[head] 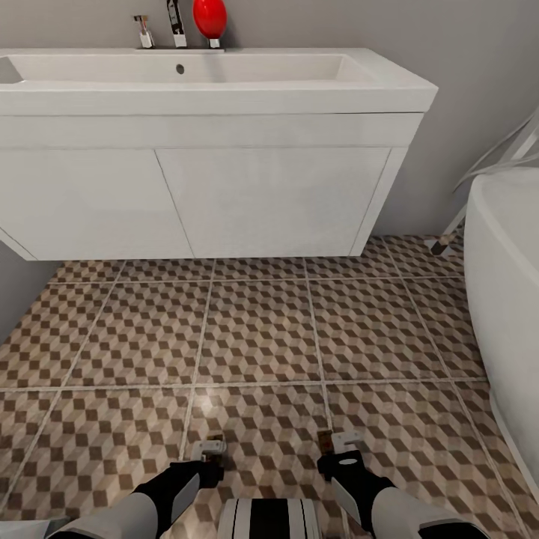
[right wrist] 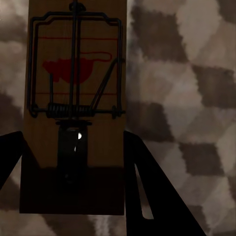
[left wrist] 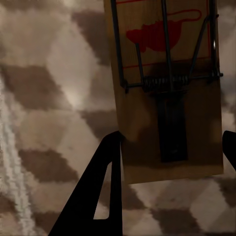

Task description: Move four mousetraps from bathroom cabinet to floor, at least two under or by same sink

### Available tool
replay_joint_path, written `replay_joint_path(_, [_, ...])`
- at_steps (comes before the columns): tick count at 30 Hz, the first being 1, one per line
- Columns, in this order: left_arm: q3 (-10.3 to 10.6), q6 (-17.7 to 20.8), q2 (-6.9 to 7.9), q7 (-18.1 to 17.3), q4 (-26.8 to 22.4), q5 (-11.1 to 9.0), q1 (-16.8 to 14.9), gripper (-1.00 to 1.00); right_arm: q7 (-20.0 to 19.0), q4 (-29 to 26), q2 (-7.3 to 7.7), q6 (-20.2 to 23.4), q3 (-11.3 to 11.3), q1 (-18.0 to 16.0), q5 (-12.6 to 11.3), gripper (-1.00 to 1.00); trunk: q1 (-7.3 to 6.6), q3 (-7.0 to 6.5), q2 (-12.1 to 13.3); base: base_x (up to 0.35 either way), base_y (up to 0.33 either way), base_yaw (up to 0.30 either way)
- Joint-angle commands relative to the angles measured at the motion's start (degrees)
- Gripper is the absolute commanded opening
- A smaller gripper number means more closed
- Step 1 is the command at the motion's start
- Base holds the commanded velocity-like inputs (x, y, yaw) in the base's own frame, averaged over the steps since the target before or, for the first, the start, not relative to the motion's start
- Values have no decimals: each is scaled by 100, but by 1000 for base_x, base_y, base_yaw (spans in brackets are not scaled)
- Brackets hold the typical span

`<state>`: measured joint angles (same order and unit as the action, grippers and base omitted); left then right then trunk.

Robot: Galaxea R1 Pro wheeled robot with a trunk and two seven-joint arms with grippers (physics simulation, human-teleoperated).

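Facing the sink point(head: 187, 71), a white basin on a white two-door vanity point(head: 224, 195) against the grey wall, with a tap point(head: 176, 22) and a red rounded object point(head: 209, 16) at its back edge. Bathtub point(head: 509, 299) along the right side. Patterned tile floor point(head: 262, 329) spread between vanity and robot, crossed by pale grout lines.

Low at the near edge of the floor, both arms reaching forward and down. Left gripper point(head: 211, 449) closed on a mousetrap point(left wrist: 167, 93): tan board with a red mouse print, dark wire spring and bar, held by its near end between the two dark fingers point(left wrist: 98, 191), over the tiles. Whether touching the floor or just above it, cannot tell.

Right gripper point(head: 337, 442) likewise clamped on a second mousetrap point(right wrist: 76, 108), same board and wire, the near end pinched between the fingers point(right wrist: 152, 191), over the cube pattern. In the head view, only small pale and brown bits of the two boards visible at the fingertips, well apart from the vanity front.
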<state>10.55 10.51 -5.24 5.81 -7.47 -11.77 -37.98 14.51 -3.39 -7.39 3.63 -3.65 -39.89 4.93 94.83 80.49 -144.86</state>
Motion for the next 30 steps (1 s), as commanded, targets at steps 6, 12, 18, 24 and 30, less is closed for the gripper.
replay_joint_path(6, [59, 22, 1, 58, -12, -39, 1, -100, 26, -4, -15, 22, -38, -1, 39, -100, -1, 3, -1, 0, 0, 0])
replay_joint_path(12, [61, -9, 6, 63, -4, -36, 1, -100, 26, -4, -16, -12, -39, -1, 36, -100, -1, 3, -1, 0, 0, 0])
replay_joint_path(18, [52, 22, -20, 68, -9, -32, 1, -100, 26, -4, -3, -16, -38, -1, 34, -100, -1, 3, -1, 0, 0, 0])
replay_joint_path(24, [44, 27, -36, 65, -9, -28, 1, -100, 31, -4, -4, -1, -39, -1, 34, -100, -1, 3, -1, 0, 0, 0])
replay_joint_path(30, [40, 8, -38, 69, -9, -27, 1, -100, 29, -4, -1, 6, -39, -1, 36, -100, 2, 26, -3, 0, 0, 0])
